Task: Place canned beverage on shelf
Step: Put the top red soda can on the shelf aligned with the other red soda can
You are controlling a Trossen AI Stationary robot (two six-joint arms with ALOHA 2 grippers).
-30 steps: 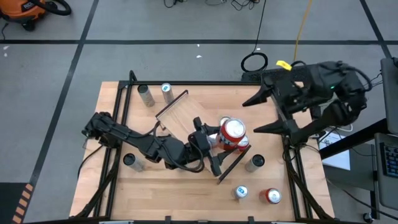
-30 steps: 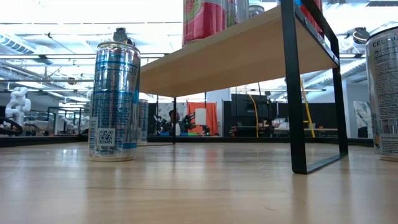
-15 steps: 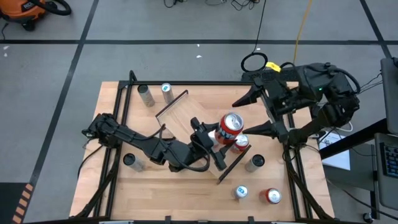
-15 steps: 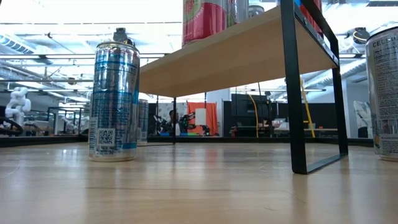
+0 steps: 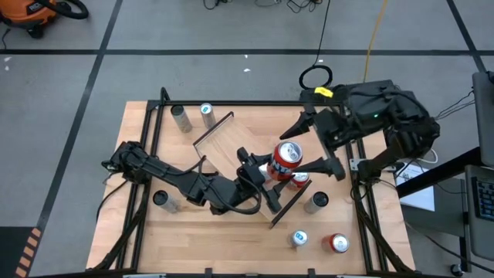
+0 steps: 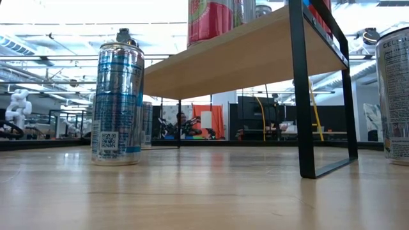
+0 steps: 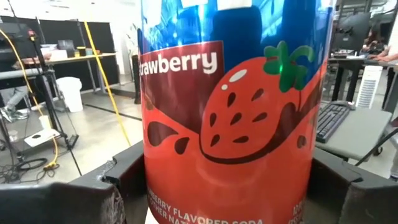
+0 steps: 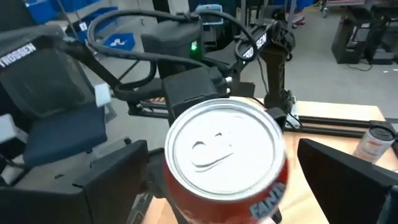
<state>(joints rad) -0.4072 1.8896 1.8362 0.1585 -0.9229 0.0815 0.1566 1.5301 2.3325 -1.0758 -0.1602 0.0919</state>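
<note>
- High view: left gripper (image 5: 272, 176), centre of frame, clamps a red strawberry soda can (image 5: 287, 157) by its sides, tilted, over the lower-right end of the shelf (image 5: 231, 143). Another can (image 5: 300, 180) already stands on that end, touching or just beside the held one; I cannot tell which. Right gripper (image 5: 316, 145) sits right of centre, fingers spread wide either side of the held can, not touching it. Loose cans on the table (image 5: 224, 247): two upper left, one lower left, three lower right.
- Low view: shelf (image 6: 243, 54) seen from beneath, upper middle; pinkish can (image 6: 211, 19) on top at upper centre. Silver-blue can (image 6: 117, 102) stands left on the tabletop. No gripper in sight.
- Left wrist view: strawberry can (image 7: 233, 118) fills the frame, pinched between both dark fingers (image 7: 118, 193).
- Right wrist view: can top (image 8: 224, 146) centre frame, upright between the parted fingers (image 8: 342, 177).
- Judgement: a handover looks underway. Right should close squarely on the body before left lets go, then set it upright on bare board, clear of its neighbour and the rail.
</note>
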